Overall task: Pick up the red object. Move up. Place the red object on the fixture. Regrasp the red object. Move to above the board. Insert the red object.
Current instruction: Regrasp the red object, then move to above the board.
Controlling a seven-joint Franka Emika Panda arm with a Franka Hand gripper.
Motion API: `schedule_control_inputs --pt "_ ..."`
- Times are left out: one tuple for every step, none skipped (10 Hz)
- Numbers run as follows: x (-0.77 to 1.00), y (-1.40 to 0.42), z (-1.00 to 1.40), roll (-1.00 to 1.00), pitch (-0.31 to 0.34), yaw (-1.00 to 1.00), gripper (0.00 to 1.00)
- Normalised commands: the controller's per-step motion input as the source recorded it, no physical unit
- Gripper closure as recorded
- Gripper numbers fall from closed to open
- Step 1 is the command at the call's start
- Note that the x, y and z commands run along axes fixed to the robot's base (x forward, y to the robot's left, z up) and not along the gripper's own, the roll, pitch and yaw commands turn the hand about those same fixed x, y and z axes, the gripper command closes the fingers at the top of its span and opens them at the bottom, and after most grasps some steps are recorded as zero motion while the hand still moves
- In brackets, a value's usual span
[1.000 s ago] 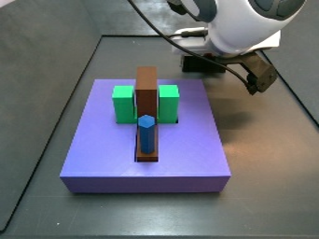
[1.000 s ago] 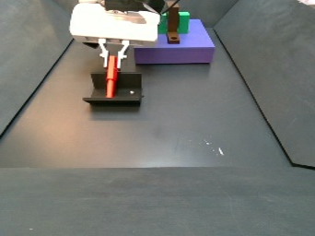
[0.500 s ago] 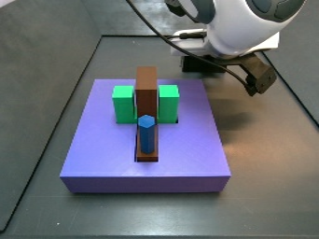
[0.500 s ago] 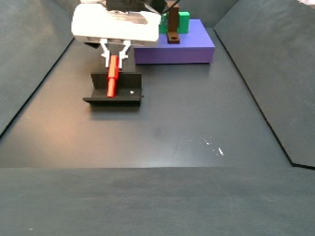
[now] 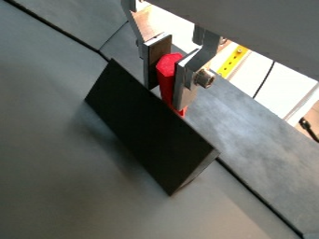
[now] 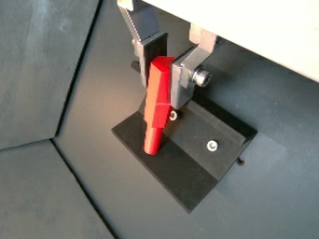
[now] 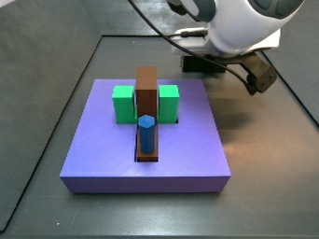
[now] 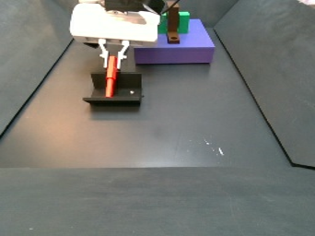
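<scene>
Wrist views showed us the gripper (image 6: 169, 58) directly over the fixture (image 6: 200, 163), its silver fingers (image 5: 159, 51) set on either side of the upper end of the red object (image 6: 157, 103); whether the pads were pressing the peg or only flanking it, we could not tell. We saw the red object hanging from between the fingers, its long axis running away from the gripper and a little tilted, its lower end meeting the fixture beneath. In a side view we found the gripper (image 8: 113, 51) over the fixture (image 8: 113, 92), with the board (image 8: 176, 48) off to its right, close by. We judged the regrasp to be in hand, with the board on that side.
</scene>
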Motion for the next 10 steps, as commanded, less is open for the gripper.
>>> schedule_control_inputs --pt "0.00 0.00 0.00 0.00 0.000 0.00 1.00" --pt "0.00 0.00 0.00 0.00 0.000 0.00 1.00" --pt "0.00 0.00 0.00 0.00 0.000 0.00 1.00" --pt "0.00 0.00 0.00 0.00 0.000 0.00 1.00" --pt "0.00 0.00 1.40 0.00 0.000 0.00 1.00" --pt "-0.04 0.04 1.40 -0.05 0.036 0.09 1.00" --pt "-0.07 0.05 1.40 -0.11 0.003 0.08 1.00" --pt "-0.06 0.06 1.40 -0.06 -0.029 0.06 1.00" --pt "-0.05 0.04 1.40 -0.02 -0.015 0.04 1.00" --pt "-0.06 0.04 1.40 -0.02 -0.015 0.03 1.00"
